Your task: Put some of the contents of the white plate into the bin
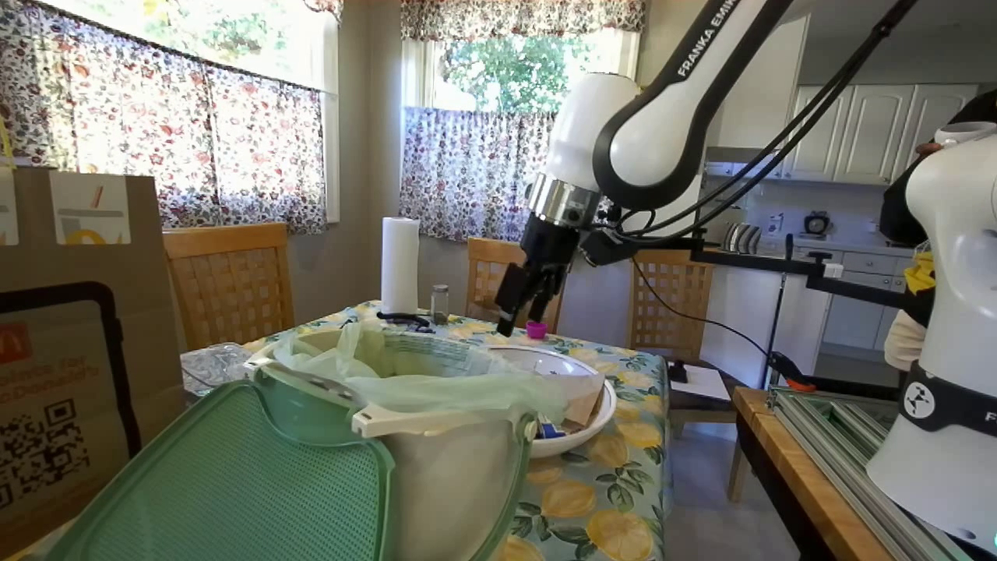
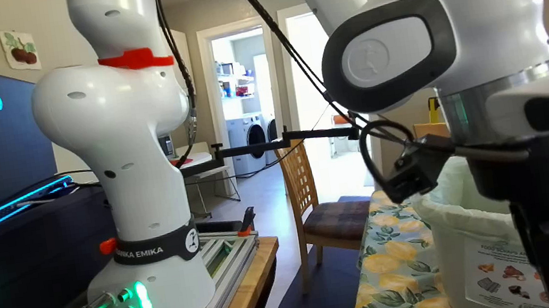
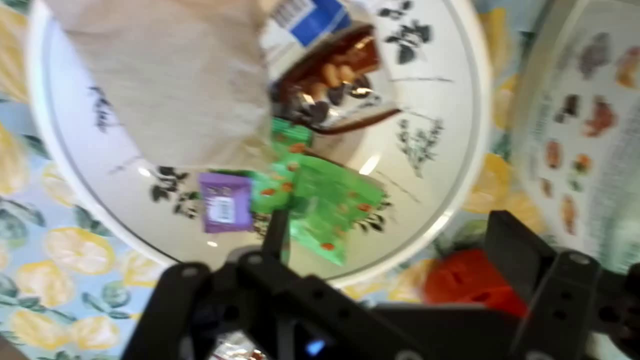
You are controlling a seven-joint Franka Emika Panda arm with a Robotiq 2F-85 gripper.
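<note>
The white plate fills much of the wrist view and stands beside the bin in an exterior view. On it lie a brown paper piece, a brown-and-white snack wrapper, green wrappers and a purple packet. The off-white bin with its pale-green liner also shows in an exterior view and at the right of the wrist view. My gripper is open and empty above the plate's edge; it also shows in an exterior view. An exterior view hides the plate.
A red object lies on the table outside the plate rim. The bin's green lid hangs open toward the camera. A paper bag, paper-towel roll, small jar and pink cup stand around the table.
</note>
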